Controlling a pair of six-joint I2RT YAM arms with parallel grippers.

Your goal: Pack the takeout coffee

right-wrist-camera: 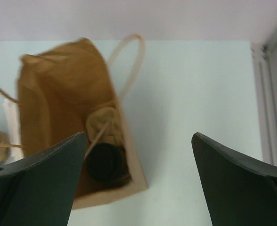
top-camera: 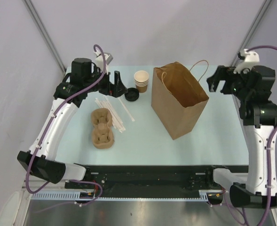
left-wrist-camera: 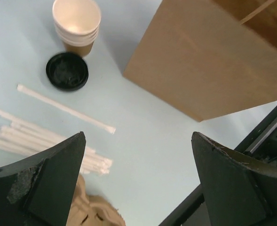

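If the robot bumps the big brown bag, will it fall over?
Maybe. The paper bag stands tall and narrow, so a bump near its top would probably tip it. Its walls look thin and creased, so they would likely bend rather than push back. The black-lidded cup at its bottom may steady it a little.

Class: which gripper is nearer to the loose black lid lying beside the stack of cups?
Left. The left gripper hangs just beside the black lid, to its left in the top view. The right gripper is far off, on the other side of the paper bag.
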